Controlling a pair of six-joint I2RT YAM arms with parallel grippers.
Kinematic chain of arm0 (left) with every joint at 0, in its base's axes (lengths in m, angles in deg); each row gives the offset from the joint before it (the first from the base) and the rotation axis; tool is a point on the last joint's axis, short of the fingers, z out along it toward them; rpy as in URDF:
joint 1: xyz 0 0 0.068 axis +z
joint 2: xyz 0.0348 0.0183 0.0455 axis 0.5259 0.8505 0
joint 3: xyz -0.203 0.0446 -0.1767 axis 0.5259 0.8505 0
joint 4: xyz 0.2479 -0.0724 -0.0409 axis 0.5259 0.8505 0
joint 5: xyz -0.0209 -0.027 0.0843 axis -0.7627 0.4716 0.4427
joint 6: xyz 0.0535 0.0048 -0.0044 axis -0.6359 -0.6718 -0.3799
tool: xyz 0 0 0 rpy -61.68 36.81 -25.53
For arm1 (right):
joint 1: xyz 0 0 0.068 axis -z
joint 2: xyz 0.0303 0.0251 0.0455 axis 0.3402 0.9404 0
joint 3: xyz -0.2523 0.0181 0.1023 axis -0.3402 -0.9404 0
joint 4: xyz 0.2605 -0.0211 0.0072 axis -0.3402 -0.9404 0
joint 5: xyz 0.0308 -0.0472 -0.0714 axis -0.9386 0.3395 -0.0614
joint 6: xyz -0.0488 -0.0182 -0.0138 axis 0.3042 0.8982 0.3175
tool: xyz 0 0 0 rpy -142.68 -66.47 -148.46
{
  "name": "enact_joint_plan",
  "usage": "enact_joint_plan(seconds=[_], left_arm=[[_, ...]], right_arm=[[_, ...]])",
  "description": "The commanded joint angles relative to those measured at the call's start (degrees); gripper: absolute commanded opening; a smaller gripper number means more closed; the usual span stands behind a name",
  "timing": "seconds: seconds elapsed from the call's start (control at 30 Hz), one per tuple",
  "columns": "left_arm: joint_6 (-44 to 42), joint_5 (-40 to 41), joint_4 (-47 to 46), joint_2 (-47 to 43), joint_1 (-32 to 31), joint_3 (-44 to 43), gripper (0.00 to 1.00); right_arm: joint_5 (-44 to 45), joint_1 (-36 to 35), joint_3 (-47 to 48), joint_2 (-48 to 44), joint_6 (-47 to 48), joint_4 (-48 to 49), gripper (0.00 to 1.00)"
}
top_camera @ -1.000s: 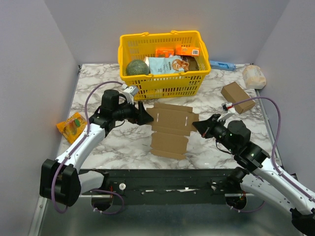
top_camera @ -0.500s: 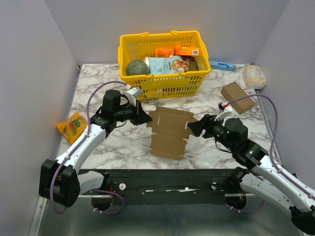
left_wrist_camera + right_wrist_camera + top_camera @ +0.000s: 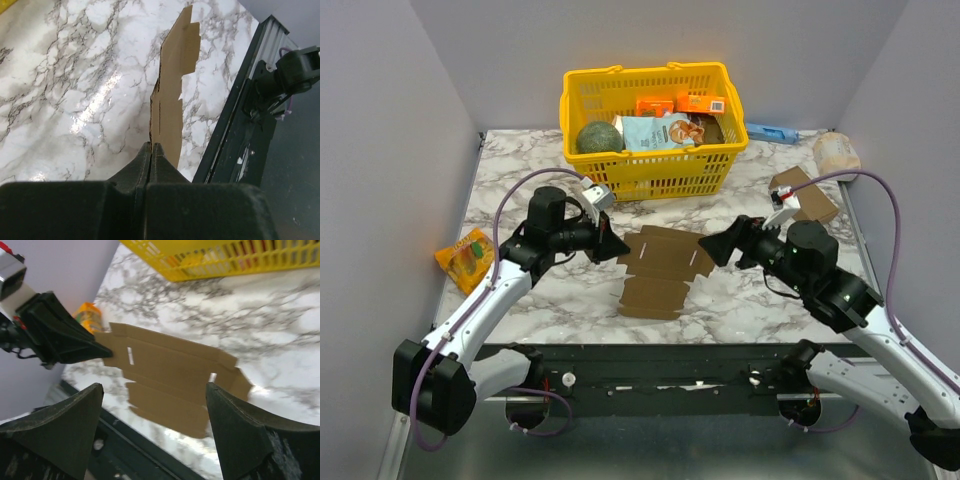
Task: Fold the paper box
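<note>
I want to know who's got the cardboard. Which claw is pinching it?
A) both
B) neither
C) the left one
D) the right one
C: the left claw is shut on the box's edge, while the right claw stands wide open.

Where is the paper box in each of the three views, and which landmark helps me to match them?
Top external: paper box at centre, between the arms.
Left wrist: paper box at centre, nearly edge-on.
Right wrist: paper box at centre, broad face showing.
Shared landmark: left gripper pinching its edge.
</note>
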Motion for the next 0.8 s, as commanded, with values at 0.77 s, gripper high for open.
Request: enact_joint_plan(seconds=[0.77], left_arm=[[-12.98,11.14,6.23,-6.23,-11.32,-0.68,0.00]], right_arm=[[-15.82,0.01,-3.07,5.69,28.66,6.47,0.81]])
